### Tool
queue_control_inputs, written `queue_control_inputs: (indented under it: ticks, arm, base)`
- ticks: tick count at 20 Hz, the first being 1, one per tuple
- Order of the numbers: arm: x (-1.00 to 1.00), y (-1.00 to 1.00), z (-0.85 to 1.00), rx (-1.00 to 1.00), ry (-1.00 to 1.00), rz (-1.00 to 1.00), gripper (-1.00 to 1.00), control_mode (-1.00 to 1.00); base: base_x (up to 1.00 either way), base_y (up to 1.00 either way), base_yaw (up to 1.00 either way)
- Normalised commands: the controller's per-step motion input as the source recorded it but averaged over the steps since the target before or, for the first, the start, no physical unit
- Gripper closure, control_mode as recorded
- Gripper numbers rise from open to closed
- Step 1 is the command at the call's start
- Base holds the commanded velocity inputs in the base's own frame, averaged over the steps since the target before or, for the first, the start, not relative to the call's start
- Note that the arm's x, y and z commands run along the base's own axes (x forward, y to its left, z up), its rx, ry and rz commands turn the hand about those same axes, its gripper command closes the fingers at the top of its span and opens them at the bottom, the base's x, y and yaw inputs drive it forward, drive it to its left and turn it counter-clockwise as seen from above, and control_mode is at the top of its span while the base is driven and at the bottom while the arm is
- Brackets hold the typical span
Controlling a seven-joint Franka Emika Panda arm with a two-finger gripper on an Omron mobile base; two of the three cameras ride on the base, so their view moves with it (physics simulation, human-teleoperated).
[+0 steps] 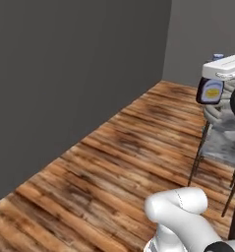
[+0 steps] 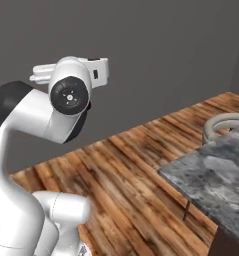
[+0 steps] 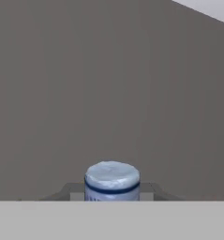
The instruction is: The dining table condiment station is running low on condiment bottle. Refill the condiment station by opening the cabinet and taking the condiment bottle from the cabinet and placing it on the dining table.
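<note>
The condiment bottle (image 1: 210,91) is dark purple with a pale blue label with a yellow middle, and it hangs in the air at the upper right of the left base view. My gripper (image 1: 212,78) is shut on it just under its cap, above the wooden floor. In the hand view the bottle's pale cap (image 3: 112,179) sits between my gripper's (image 3: 112,191) two fingers, facing a plain grey wall. The dining table's grey marbled top (image 2: 213,180) lies low at the right of the right base view, some way from my raised arm (image 2: 66,97). The cabinet is out of view.
A grey wall (image 1: 65,74) runs along the left, with wooden plank floor (image 1: 114,162) between it and me. A grey chair with thin dark legs (image 1: 220,145) stands below the held bottle. A curved grey chair back (image 2: 226,122) shows beyond the table.
</note>
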Motion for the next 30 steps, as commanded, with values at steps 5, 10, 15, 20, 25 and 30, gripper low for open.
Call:
queue_control_inputs:
  ticks: [5,10,15,20,25,30]
  arm:
    - [0.00,0.00,0.00,0.00,0.00,0.00,1.00,1.00]
    - [0.00,0.00,0.00,0.00,0.00,0.00,1.00,1.00]
    - [0.00,0.00,0.00,0.00,0.00,0.00,1.00,1.00]
    - [0.00,0.00,0.00,0.00,0.00,0.00,1.00,1.00]
    - [0.00,0.00,0.00,0.00,0.00,0.00,1.00,1.00]
    - [0.00,0.00,0.00,0.00,0.00,0.00,1.00,1.00]
  base:
    - [0.96,1.00,-0.38]
    - [0.99,0.98,-0.44]
    - [1.00,0.84,-0.51]
    - [0.94,0.77,-0.55]
    - [0.96,0.76,-0.56]
    - [0.99,0.42,-0.56]
